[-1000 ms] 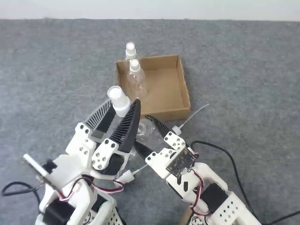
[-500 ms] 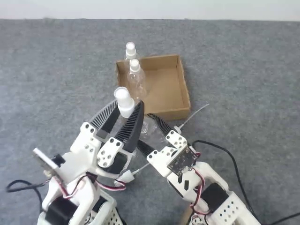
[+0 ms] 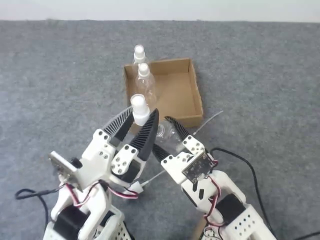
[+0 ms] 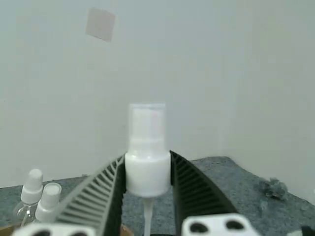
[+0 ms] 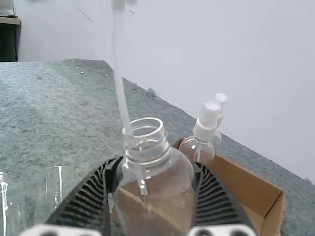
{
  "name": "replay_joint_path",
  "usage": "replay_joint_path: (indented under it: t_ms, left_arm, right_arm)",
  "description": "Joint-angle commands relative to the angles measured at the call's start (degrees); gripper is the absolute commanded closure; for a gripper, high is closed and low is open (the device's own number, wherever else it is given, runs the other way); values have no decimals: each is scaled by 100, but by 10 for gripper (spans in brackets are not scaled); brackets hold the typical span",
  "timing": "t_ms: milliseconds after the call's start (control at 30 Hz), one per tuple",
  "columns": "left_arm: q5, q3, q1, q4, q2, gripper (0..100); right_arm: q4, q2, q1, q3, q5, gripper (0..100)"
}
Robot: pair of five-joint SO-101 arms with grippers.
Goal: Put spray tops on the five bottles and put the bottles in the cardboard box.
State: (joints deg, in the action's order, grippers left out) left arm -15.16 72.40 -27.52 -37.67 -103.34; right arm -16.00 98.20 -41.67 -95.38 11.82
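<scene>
Left gripper [image 3: 143,115] clamps a spray top [image 3: 139,105] at mid-frame in the high view. Its tube [image 5: 120,93] dangles down to the open bottle [image 5: 150,169], which is pinched upright in the right gripper [image 3: 160,133] just below the box [image 3: 192,95]. One capped bottle [image 3: 145,82] stands in the box's left side, and another [image 3: 138,53] stands right behind its upper-left corner.

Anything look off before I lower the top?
The thin dip tube under the white plastic spray top in the left gripper slants, meeting the clear plastic bottle at its neck rim, off centre; it might snag.
</scene>
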Motion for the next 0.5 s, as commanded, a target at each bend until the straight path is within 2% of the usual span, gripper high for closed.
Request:
replay_joint_path:
  t_ms: [0, 133, 233, 467]
  left_arm:
    - [70, -31, -26, -9, -97, 986]
    - [132, 119, -26, 18, -88, 985]
    - [448, 242, -26, 18, -88, 985]
    - [466, 268, -35, 26, -88, 985]
  right_arm:
    - [57, 127, 242, -88, 26, 972]
    - [40, 356, 295, -114, 26, 972]
    - [4, 593, 295, -105, 26, 972]
    - [-4, 558, 295, -105, 26, 972]
